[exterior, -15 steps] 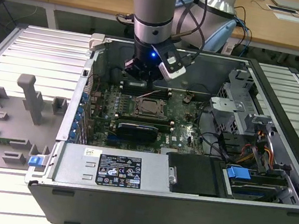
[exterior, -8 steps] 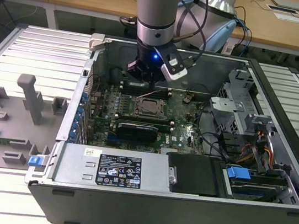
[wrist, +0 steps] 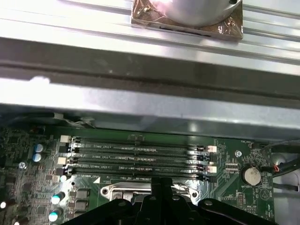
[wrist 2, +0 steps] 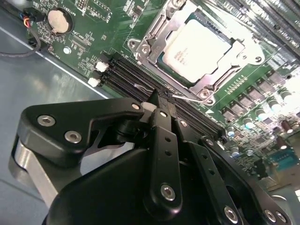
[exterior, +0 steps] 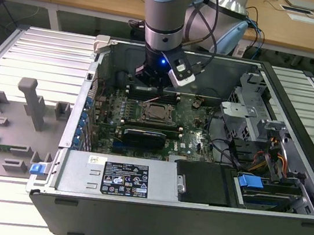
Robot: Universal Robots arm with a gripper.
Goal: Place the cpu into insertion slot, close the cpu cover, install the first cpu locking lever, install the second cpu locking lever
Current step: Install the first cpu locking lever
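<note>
In the second wrist view the cpu [wrist 2: 199, 47] lies flat in the insertion slot [wrist 2: 140, 48], its silver top up. The cpu cover [wrist 2: 157, 26], a silver frame, lies down around it. My gripper [wrist 2: 161, 95] is shut, its black fingers pressed together just beside the socket. A thin silver wire lever [wrist 2: 190, 98] runs from the fingertips along the socket's edge; whether it is pinched I cannot tell. In the exterior view the gripper [exterior: 158, 92] hangs low inside the open computer case, right behind the insertion slot [exterior: 156, 113].
Long black memory slots [wrist: 140, 157] run beside the socket under the fingers. A coin battery [wrist: 251, 174] sits on the green board. The case wall [exterior: 94, 85] stands at the exterior view's left; drive bays and cables [exterior: 258, 149] crowd its right. A grey fixture tray [exterior: 10, 120] lies outside.
</note>
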